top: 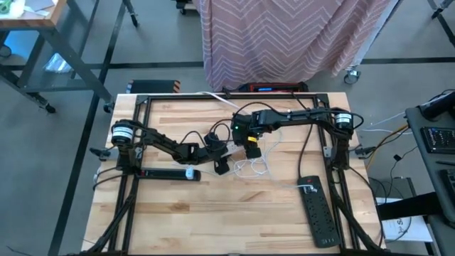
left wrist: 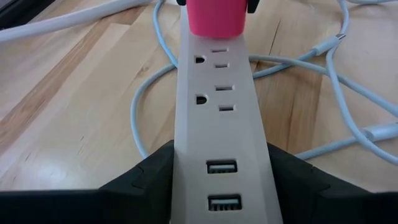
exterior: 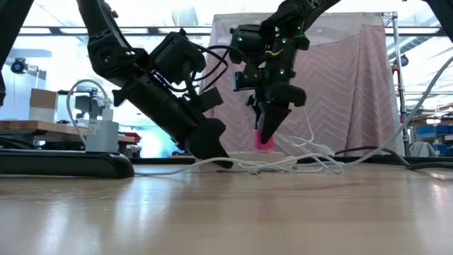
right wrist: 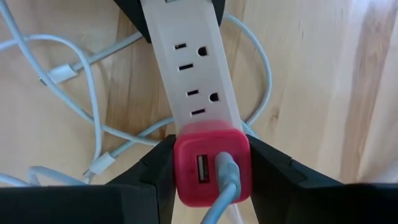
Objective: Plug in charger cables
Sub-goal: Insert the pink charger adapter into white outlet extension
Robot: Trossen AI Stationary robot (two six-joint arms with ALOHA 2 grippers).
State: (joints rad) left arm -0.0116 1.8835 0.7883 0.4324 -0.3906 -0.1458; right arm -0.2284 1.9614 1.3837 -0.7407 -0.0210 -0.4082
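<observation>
Right tool [right wrist: 211, 168] is clamped on the red-pink plug block [right wrist: 212, 163], fingers on both its sides; a pale cord [right wrist: 225, 186] runs out of the block's USB port. The block sits at the end of the white power strip [right wrist: 189, 68], against its outlets. Left tool [left wrist: 221, 180] grips the strip's other end, by the USB ports [left wrist: 222, 167]. Loose white charger cables [top: 250, 167] lie on the counter [top: 213, 213] just beside both tools.

Both tools [left wrist: 221, 180] [right wrist: 211, 168] clamped, mid-table
</observation>
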